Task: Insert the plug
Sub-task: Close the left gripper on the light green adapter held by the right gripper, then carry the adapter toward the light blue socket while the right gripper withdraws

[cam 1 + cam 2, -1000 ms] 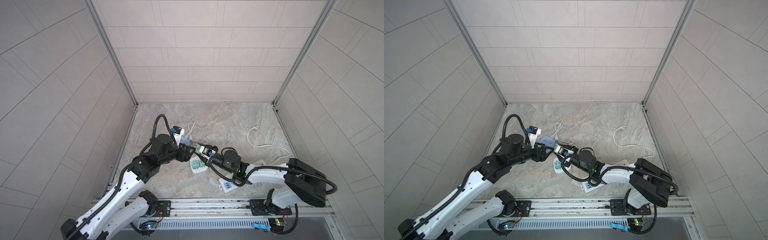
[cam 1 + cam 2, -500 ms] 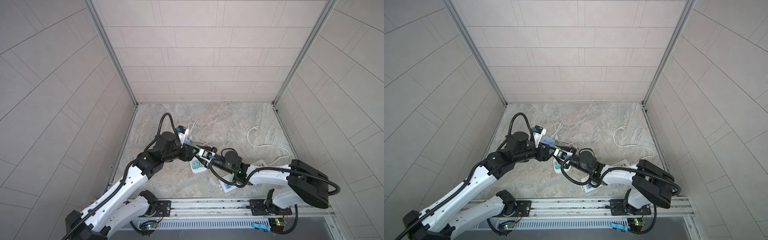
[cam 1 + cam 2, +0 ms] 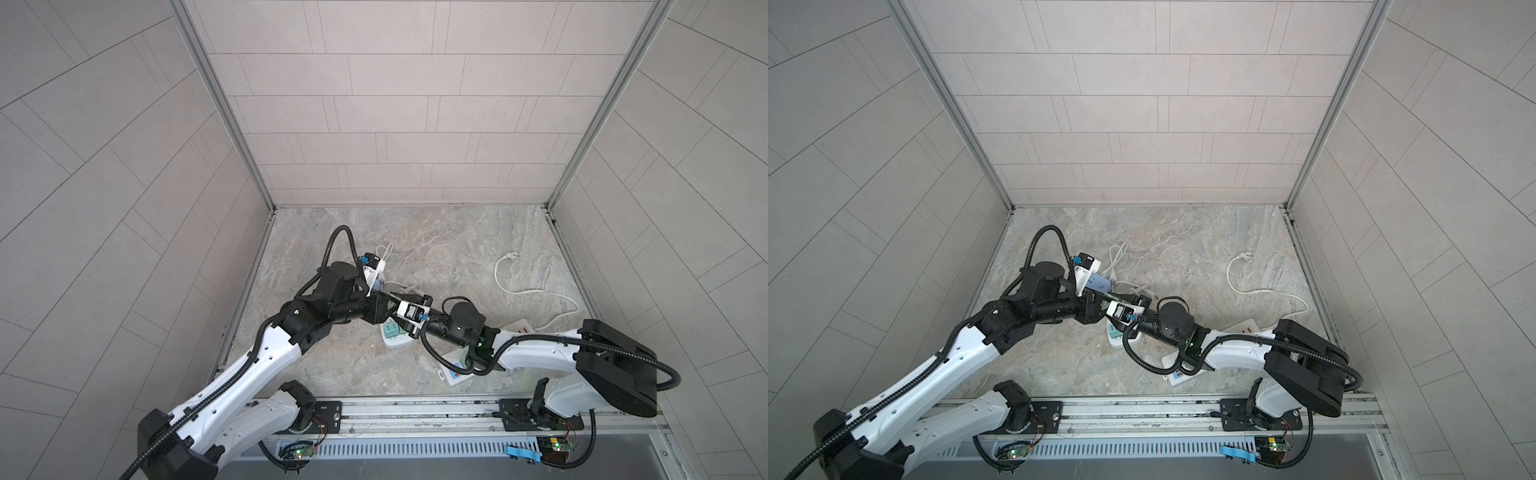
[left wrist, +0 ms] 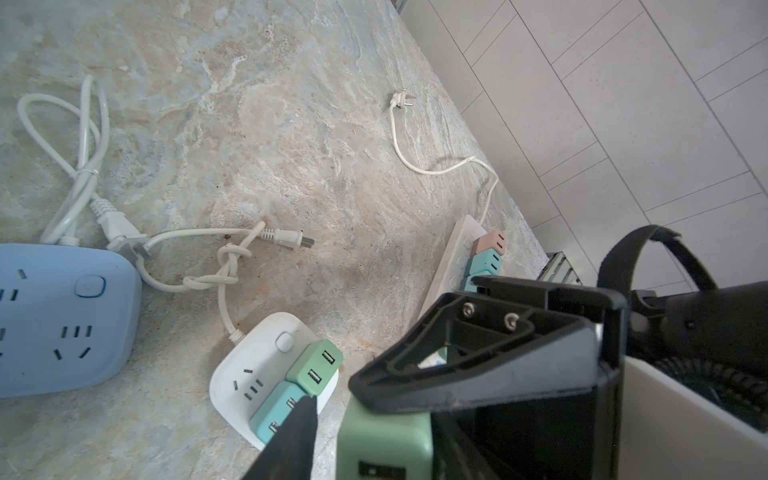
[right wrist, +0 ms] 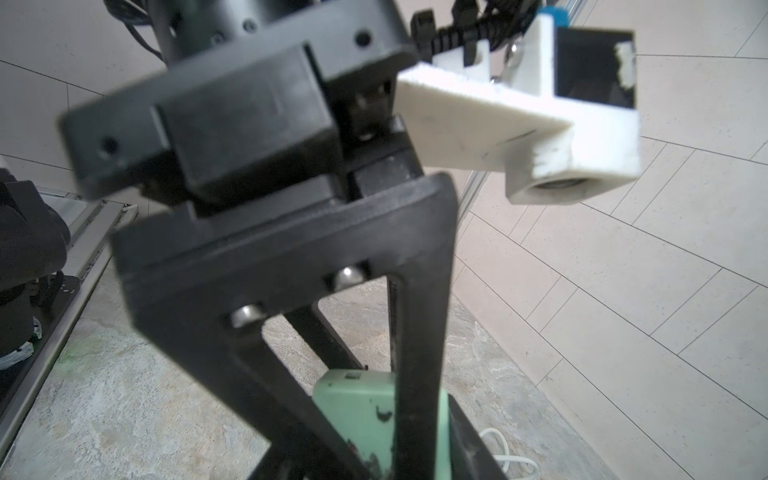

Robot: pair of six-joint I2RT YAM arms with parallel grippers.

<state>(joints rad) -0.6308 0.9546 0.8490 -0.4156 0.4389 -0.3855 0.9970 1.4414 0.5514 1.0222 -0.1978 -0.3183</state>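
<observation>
gripping the green plug [image 4: 382,440] with its jaws clamped on it, the right gripper [image 3: 400,303] holds it off the floor, left of centre, just above the white power strip [image 4: 245,361]. the left gripper [image 3: 386,306] straddles the same plug, jaws apart, one finger [image 4: 291,436] just short of it.

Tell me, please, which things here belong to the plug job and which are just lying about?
Job: green adapter, held; probably blue strip, with a free socket.
Lying about: small white strip; long white strip; far white plug; bundled cord.
</observation>
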